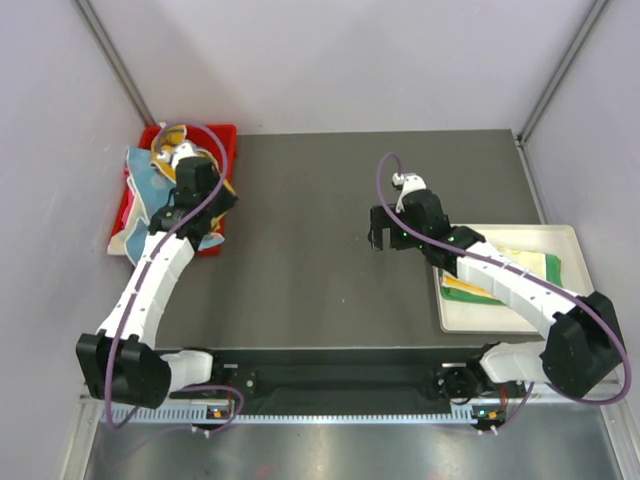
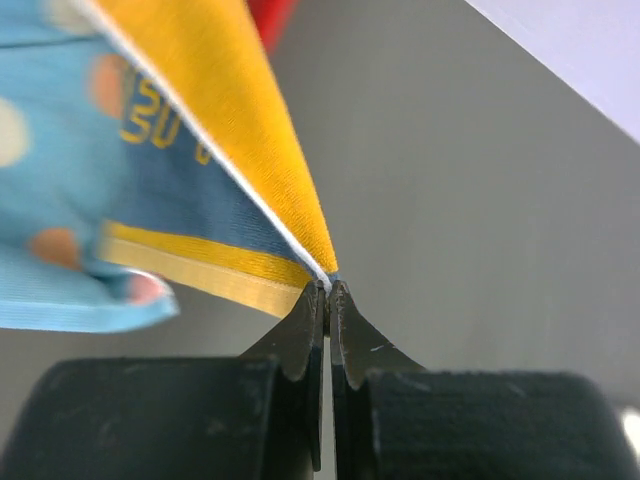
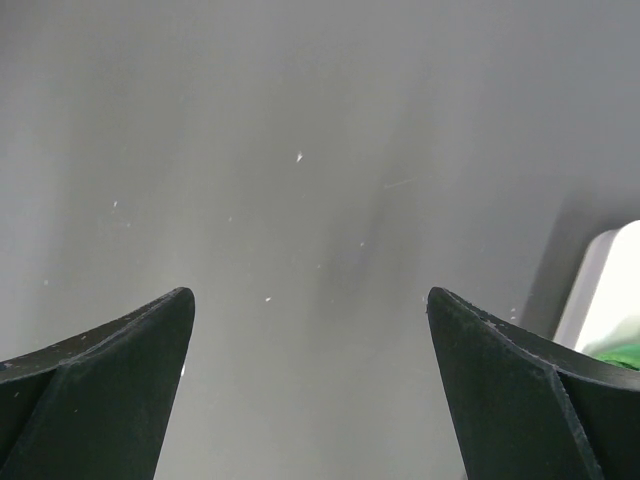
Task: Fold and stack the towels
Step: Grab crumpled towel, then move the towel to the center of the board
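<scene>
Several loose towels (image 1: 150, 190) lie heaped in the red bin (image 1: 228, 133) at the back left. My left gripper (image 2: 327, 285) is shut on a corner of the orange-yellow towel (image 2: 250, 130), whose lettered face shows beside the light blue dotted towel (image 2: 50, 200). In the top view the left gripper (image 1: 215, 200) sits at the bin's right side. My right gripper (image 1: 380, 240) hangs open over bare table, its jaws (image 3: 310, 300) wide apart with nothing between them. Folded towels, a green one (image 1: 470, 292) and a yellow patterned one (image 1: 530, 262), lie on the white tray (image 1: 560, 235).
The dark table (image 1: 300, 260) stretches between bin and tray. The tray's rim (image 3: 600, 290) shows at the right of the right wrist view, a bit of green cloth (image 3: 625, 355) behind it. Pale walls close in the back and sides.
</scene>
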You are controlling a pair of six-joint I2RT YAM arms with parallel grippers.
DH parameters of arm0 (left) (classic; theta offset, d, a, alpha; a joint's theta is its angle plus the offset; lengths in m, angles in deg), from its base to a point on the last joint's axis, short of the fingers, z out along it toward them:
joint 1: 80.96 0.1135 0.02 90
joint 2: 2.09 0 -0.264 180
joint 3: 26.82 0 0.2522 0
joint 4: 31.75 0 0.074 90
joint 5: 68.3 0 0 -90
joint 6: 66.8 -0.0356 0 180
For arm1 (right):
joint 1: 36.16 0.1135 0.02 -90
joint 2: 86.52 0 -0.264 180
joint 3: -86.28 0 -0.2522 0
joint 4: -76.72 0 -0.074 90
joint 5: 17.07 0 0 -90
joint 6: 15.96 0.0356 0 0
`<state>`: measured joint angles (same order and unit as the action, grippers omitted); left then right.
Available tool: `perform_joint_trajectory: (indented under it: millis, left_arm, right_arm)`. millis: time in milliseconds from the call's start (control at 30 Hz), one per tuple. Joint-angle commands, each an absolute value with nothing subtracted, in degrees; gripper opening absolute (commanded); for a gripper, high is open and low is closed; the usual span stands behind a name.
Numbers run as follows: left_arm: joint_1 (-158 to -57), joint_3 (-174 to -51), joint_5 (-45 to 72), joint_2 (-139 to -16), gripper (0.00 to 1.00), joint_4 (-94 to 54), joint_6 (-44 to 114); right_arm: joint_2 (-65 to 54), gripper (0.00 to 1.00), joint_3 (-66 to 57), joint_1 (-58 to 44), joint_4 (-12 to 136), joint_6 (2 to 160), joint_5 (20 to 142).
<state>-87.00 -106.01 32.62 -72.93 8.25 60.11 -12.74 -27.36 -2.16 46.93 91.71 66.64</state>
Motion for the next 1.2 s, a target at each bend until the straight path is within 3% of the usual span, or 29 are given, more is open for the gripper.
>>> perform_joint_trajectory:
  millis: [0, 333, 633, 933, 1067, 1133, 1167]
  left_arm:
    - [-93.9, -110.9, 30.9, -69.7, 0.00, 10.9, 58.3]
    - [-114.2, -114.7, 26.2, -68.6, 0.00, 14.0, 57.3]
    - [-147.3, -109.7, 33.7, -72.9, 0.00, 6.0, 61.4]
    - [-160.2, -90.8, 33.3, -69.9, 0.00, -11.8, 71.4]
    - [-162.1, -83.4, 38.1, -64.7, 0.00, -9.7, 79.2]
    - [-162.1, -81.9, 46.6, -61.0, 0.00, -2.4, 84.6]
    - [-162.1, -82.3, 50.7, -60.1, 0.11, 1.6, 86.7]
  right_arm:
    - [-15.1, 1.00, -23.5, -2.8, 47.5, 93.0, 63.2]
    - [-17.6, 1.00, -19.8, -2.8, 43.5, 95.9, 58.0]
    - [-17.9, 1.00, -18.9, -3.4, 40.9, 95.5, 54.7]
    - [-14.2, 1.00, -20.4, -3.9, 43.8, 93.0, 57.8]
    - [-7.1, 1.00, -18.1, -3.7, 46.8, 91.3, 64.8]
    - [-2.3, 1.00, -16.1, -3.6, 49.6, 91.0, 70.2]
    - [-0.4, 1.00, -15.2, -3.2, 50.6, 90.7, 72.6]
